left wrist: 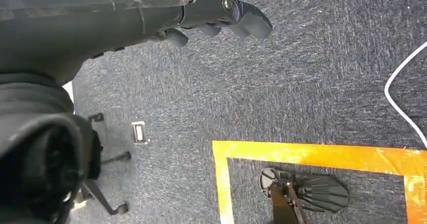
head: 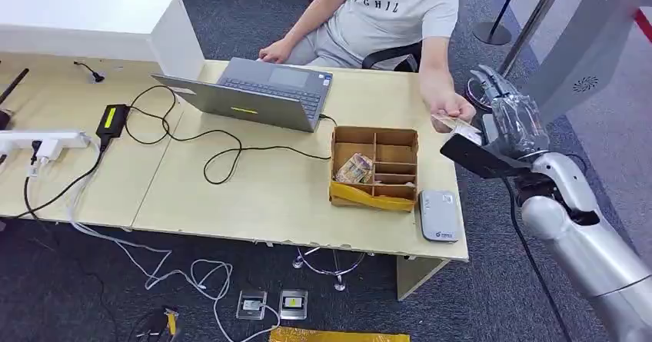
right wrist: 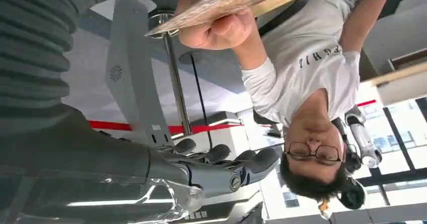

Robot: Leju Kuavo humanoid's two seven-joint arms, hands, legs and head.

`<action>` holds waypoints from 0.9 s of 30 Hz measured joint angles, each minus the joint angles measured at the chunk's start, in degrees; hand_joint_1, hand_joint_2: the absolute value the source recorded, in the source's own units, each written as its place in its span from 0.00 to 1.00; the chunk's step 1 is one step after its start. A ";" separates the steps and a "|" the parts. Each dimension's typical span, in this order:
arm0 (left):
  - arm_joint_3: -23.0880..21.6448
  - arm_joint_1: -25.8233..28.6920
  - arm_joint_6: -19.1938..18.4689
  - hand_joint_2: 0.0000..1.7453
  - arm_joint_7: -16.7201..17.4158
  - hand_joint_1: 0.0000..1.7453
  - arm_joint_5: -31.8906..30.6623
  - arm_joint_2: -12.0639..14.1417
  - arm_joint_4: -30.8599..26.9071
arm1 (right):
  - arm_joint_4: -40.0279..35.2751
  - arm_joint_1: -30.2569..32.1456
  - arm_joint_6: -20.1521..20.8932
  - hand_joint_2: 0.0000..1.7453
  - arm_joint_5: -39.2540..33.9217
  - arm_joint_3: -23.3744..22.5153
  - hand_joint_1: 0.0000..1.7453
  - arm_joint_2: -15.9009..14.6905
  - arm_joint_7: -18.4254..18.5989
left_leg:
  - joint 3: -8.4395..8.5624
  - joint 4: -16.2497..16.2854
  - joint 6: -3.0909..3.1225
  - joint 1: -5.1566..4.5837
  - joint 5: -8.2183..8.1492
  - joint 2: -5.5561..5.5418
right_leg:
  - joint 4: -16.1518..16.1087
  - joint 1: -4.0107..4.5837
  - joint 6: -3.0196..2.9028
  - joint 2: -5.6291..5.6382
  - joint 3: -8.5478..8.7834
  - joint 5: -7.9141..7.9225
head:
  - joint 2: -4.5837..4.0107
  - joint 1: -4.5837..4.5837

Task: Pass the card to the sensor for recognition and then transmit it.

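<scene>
The card (head: 454, 124) is in the person's hand (head: 448, 109), held out past the right end of the bench (head: 254, 188), just beside the robot's right hand (head: 511, 119). In the right wrist view the card (right wrist: 211, 7) is pinched by the person's fingers (right wrist: 221, 30) at one edge, and its far part is free. The right hand is raised with its fingers (right wrist: 241, 161) apart and holding nothing; they are near the card but do not touch it. The left hand (left wrist: 216, 15) hangs over the carpet with its fingers slightly curled and apart, also holding nothing.

The card looks thin, flat and light, probably stiff enough to keep its shape but smooth, so it can slip. I judge the best place to take it is the free edge away from the person's fingers, with the thumb on one face and the fingers on the other, and a firm but not hard pinch.

The grey card reader (head: 439, 215) lies on the bench corner, close to the edge and just beside the cardboard box (head: 375, 169). There is open room above it from the right side. The box wall and the stanchion pole (head: 530, 15) behind the hand limit wide swings.
</scene>
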 joint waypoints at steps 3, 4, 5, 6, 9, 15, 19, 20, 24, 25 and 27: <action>0.02 0.08 0.02 0.00 0.00 0.00 0.09 0.00 0.00 | 0.26 -0.34 -0.09 1.00 -0.28 0.00 0.00 0.37 -0.13 | -0.01 -0.01 0.00 0.00 0.00 0.00 | 0.00 0.00 0.00 0.00 -0.01 0.00 | 0.02 0.00; 0.02 0.08 0.02 0.00 0.00 0.00 0.13 0.00 0.02 | 0.46 -0.50 -0.09 1.00 -0.28 0.00 0.00 0.57 -0.24 | -0.01 -0.01 0.00 0.00 0.00 0.00 | 0.00 0.00 0.00 0.00 0.00 0.00 | 0.00 0.00; 0.02 0.08 0.02 0.00 0.00 0.00 0.13 0.00 0.00 | 0.72 -0.67 -0.11 1.00 -0.28 0.00 0.00 0.77 -0.35 | -0.01 -0.01 0.00 0.00 0.00 0.00 | 0.00 0.00 0.00 0.00 -0.01 0.00 | 0.02 0.02; 0.04 0.08 0.02 0.00 0.00 0.00 0.15 -0.02 0.00 | 1.23 -0.89 -0.11 1.00 -0.24 0.00 0.00 1.05 -0.46 | -0.01 -0.01 0.00 0.00 0.00 0.00 | 0.00 0.00 0.00 0.00 0.00 0.00 | 0.02 0.00; 0.04 0.07 0.06 0.00 0.00 0.00 0.13 -0.02 0.00 | 2.95 -1.26 -0.24 1.00 0.70 0.11 0.00 1.73 -0.70 | -0.01 0.00 0.00 0.00 0.00 -0.01 | 0.00 0.00 0.00 -0.01 0.00 0.00 | 0.02 0.02; 0.07 0.05 0.07 0.00 0.00 0.00 0.00 -0.04 0.00 | 6.25 -1.43 -0.90 1.00 1.07 0.20 0.15 2.69 -1.03 | -0.01 0.00 0.00 0.00 0.00 -0.01 | 0.00 0.00 0.00 -0.01 -0.01 0.00 | 0.02 0.02; 0.07 0.03 0.07 0.00 0.00 0.00 -0.17 -0.04 0.00 | 7.34 -1.43 -0.79 1.00 1.42 0.20 1.00 2.93 -0.92 | -0.01 0.00 0.00 0.00 0.00 -0.01 | 0.00 0.00 0.00 -0.01 -0.02 0.00 | 0.02 0.00; 0.07 0.03 0.07 0.00 0.02 0.00 -0.26 -0.04 0.00 | 7.48 -1.43 -0.72 1.00 1.57 0.20 1.00 2.99 -0.81 | -0.01 0.00 0.00 0.00 0.00 0.00 | 0.00 0.00 0.00 0.00 -0.02 0.00 | 0.02 0.00; 0.07 -0.08 0.02 0.00 0.26 0.00 -0.55 -0.04 0.00 | 8.02 -1.42 -0.68 1.00 2.43 0.17 1.00 3.17 -0.52 | 0.00 0.00 0.00 0.00 0.00 0.00 | 0.00 0.00 0.00 0.00 -0.02 0.00 | 0.02 0.00; 0.09 -0.09 0.02 0.00 0.42 0.00 -0.63 -0.04 0.00 | 8.13 -1.42 -0.68 1.00 2.69 0.15 1.00 3.21 -0.50 | 0.00 0.00 0.00 0.00 0.00 0.00 | 0.00 0.00 0.00 0.00 -0.02 0.00 | 0.02 0.02; 0.09 -0.10 0.02 0.00 0.48 0.00 -0.72 -0.04 0.00 | 8.17 -1.41 -0.74 1.00 2.97 0.09 1.00 3.30 -0.50 | 0.00 0.00 0.00 0.00 0.00 0.00 | 0.00 0.00 0.00 0.01 -0.02 0.00 | 0.02 0.02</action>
